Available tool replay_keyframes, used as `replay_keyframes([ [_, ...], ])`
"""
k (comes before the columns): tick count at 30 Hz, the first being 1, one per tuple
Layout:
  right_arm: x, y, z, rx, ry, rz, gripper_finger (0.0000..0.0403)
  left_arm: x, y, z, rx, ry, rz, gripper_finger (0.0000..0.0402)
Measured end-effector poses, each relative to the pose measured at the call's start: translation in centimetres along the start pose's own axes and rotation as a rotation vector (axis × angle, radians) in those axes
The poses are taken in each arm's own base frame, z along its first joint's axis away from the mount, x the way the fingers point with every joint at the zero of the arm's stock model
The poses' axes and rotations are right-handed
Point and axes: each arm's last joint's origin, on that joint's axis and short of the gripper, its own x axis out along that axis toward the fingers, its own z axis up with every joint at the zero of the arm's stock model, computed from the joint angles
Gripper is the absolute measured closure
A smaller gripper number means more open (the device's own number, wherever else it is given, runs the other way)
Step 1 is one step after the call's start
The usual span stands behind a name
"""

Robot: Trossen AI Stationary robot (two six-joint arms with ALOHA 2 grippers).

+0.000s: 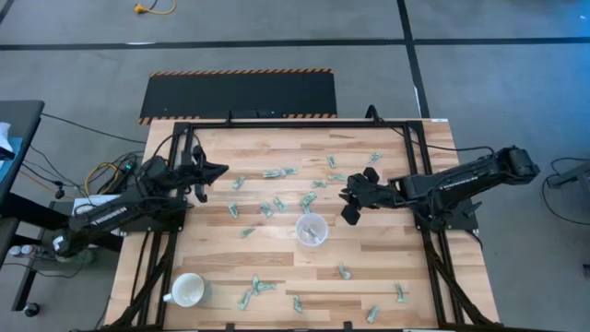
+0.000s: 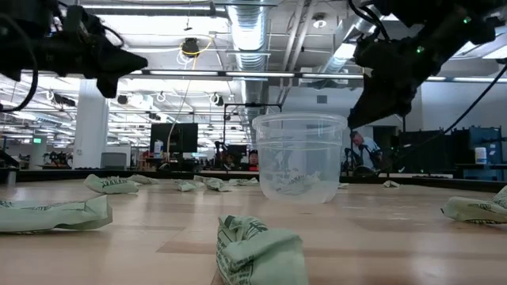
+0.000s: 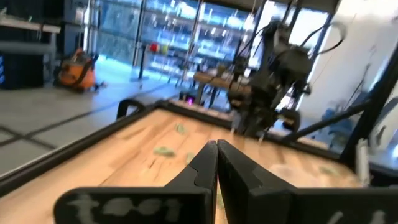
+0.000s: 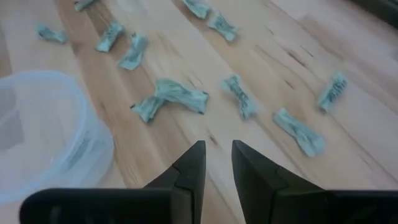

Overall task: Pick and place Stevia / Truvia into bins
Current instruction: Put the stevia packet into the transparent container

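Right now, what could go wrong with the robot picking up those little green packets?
The right end effector hangs empty near the clear cup; swinging in, it might tip the cup, which holds a few packets. The packets are crumpled and close together, so its narrow opening could pinch two or slip off.

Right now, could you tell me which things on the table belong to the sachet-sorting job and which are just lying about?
Part of the job:
- sachets, scattered across the table
- clear cup, a few sachets already inside
- right gripper, empty, in the air just right of the cup
- left gripper, shut, moving at the left side

Just lying about:
- white mug, near the table's front left corner
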Motion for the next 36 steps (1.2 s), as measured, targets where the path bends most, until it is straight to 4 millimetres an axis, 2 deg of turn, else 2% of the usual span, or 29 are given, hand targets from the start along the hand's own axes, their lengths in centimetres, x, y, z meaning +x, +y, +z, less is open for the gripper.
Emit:
replay_keyframes([
  [5,0.1,-0.2,0.3,-0.021,-0.037,0.006,0.0333,2.9,0.7,1.6,0.035,0.153,0.04,0.0401],
  [13,0.0,0.0,0.9,-0.057,-0.089,0.029,0.0333,9.6,2.9,2.5,0.033,0.535,0.079,0.0401],
  [19,0.2,0.1,1.0,-0.071,-0.099,0.033,0.0333,13.8,4.7,1.2,0.06,0.722,0.065,0.0401],
  [27,0.2,0.1,0.9,-0.088,-0.097,0.031,0.0333,17.5,5.2,-1.7,0.13,0.861,-0.01,0.0396],
  [31,0.2,0.1,0.9,-0.098,-0.097,0.031,0.0333,18.6,5.0,-3.1,0.147,0.951,-0.038,0.0367],
  [36,0.2,0.1,0.9,-0.099,-0.098,0.031,0.0333,19.2,4.6,-3.8,0.257,1.054,0.039,0.0308],
])
